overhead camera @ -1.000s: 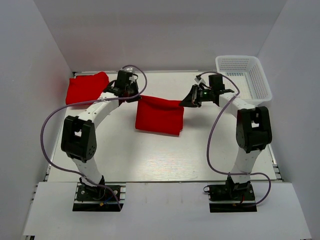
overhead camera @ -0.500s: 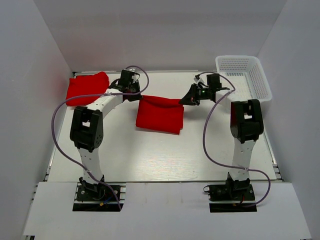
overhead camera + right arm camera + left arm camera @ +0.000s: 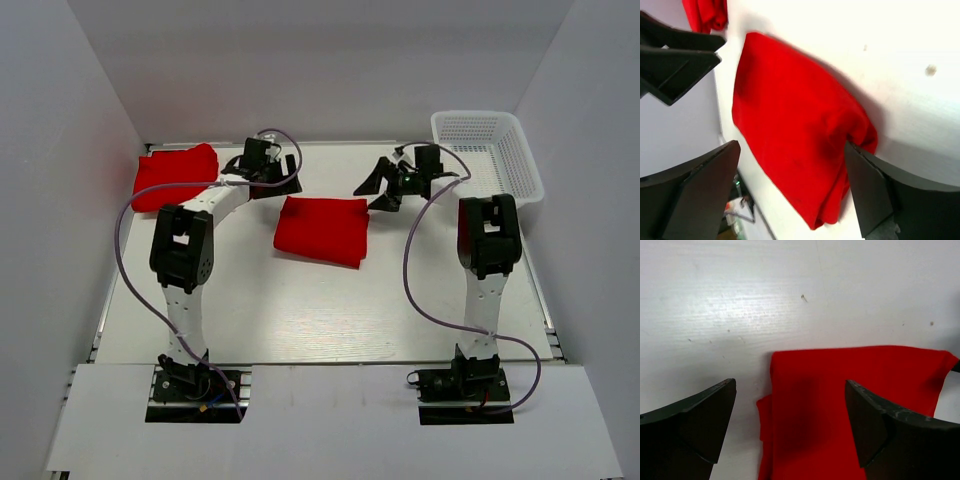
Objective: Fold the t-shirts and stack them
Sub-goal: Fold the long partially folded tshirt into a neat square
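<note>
Leftmost, a red t-shirt bundle (image 3: 175,175) lies at the far left corner of the table (image 3: 300,310), well apart from the centre. Next comes the left gripper (image 3: 288,178), its jaws spread wide and holding nothing, poised just beyond the far left corner of the folded t-shirt (image 3: 322,230). That shirt lies flat near the middle of the table. The left wrist view shows the shirt's far edge between the open fingers, with a small flap of cloth poking out on one side. Right of the shirt, the right gripper (image 3: 378,190) is likewise released and empty, just off the far right corner. Its wrist view shows that corner puffed up rather than pressed flat, very near one fingertip; whether they touch I cannot tell. Farthest right stands the white mesh basket (image 3: 478,124).

The fold looks finished, and what probably remains is carrying this shirt onto the bundle. Several things could go wrong:
- A fingertip close to the raised corner might snag the cloth and drag the fold open.
- A pinch that catches only the top layer would let the lower layers sag and unfold in the lift.
- Uneven lifting by the two arms could skew the shirt, so it lands crooked on the bundle.
</note>
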Tool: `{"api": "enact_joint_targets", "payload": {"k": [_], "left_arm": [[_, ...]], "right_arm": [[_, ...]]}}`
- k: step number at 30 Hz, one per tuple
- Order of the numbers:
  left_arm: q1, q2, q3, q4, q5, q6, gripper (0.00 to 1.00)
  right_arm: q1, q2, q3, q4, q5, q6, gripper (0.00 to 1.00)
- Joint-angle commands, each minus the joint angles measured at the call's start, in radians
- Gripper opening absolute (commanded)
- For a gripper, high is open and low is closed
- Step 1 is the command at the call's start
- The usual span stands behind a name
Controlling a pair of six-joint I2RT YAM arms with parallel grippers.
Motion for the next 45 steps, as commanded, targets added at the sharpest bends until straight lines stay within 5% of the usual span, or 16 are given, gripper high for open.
{"api": "enact_joint_targets", "payload": {"k": [1,9,25,33,37,45], "left_arm": [[0.014,-0.057,0.065,-0.010,-0.014,0.037,1.00],[0.014,-0.129,0.005,-0.044,0.064,0.102,1.00],[-0.016,-0.303,-0.202,-0.004,0.253,0.142,1.00],[-0.035,-0.381,-0.225,0.020,0.315,0.114,1.00],[-0.056,-0.390,-0.365,0.133,0.481,0.088,1.00],[-0.075,-0.321,-0.529,0.275,0.549,0.054,1.00]], "right_arm": [[-0.007,-0.046,0.106,-0.040,0.078,-0.065,0.90],[0.000,-0.227,-0.024,-0.112,0.234,-0.160,0.90],[0.025,-0.504,-0.325,-0.125,0.211,-0.237,0.90],[0.082,-0.480,-0.326,-0.010,0.156,-0.176,0.90],[0.092,-0.437,-0.346,0.134,0.116,-0.024,0.90],[0.140,-0.227,-0.227,0.234,0.030,0.064,0.90]]}}
